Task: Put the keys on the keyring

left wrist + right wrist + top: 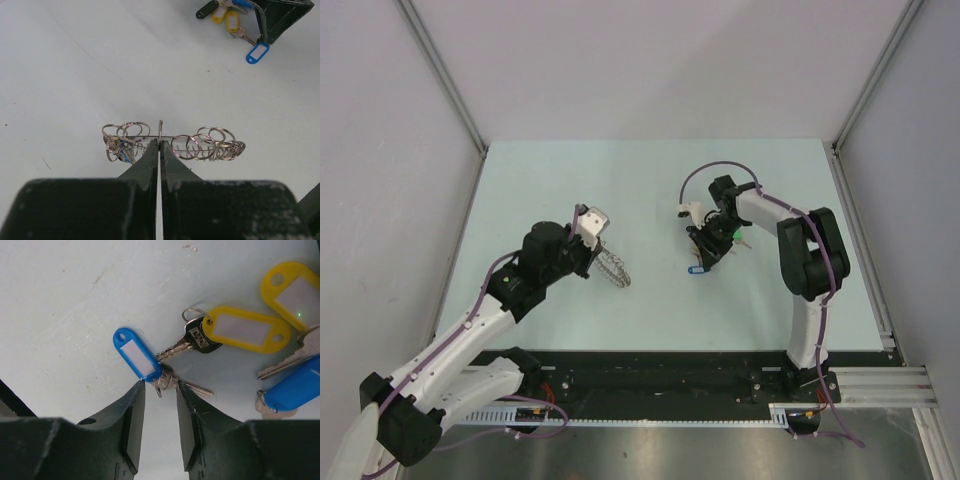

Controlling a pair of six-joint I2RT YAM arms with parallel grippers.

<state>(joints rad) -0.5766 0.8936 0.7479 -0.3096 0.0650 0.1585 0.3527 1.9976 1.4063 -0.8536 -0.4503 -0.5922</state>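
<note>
My left gripper [160, 143] is shut on the keyring [200, 145], a grey ring rimmed with many small wire loops, and holds it well above the table; the keyring [613, 268] sits left of centre. Something small and blue shows among its left loops. The keys [725, 240] lie in a cluster on the right. My right gripper [160, 385] hangs low over a key with a blue tag [136, 354]. Its jaws stand apart, with that key's head and small ring [167, 377] between the fingertips. A yellow-tagged key [245, 329] lies just beyond.
A second yellow tag [295, 290] and another blue tag [295, 390] lie to the right of my right gripper. From the left wrist view, black [206, 10] and yellow [231, 21] tags sit far right. Walls close the table's sides and back.
</note>
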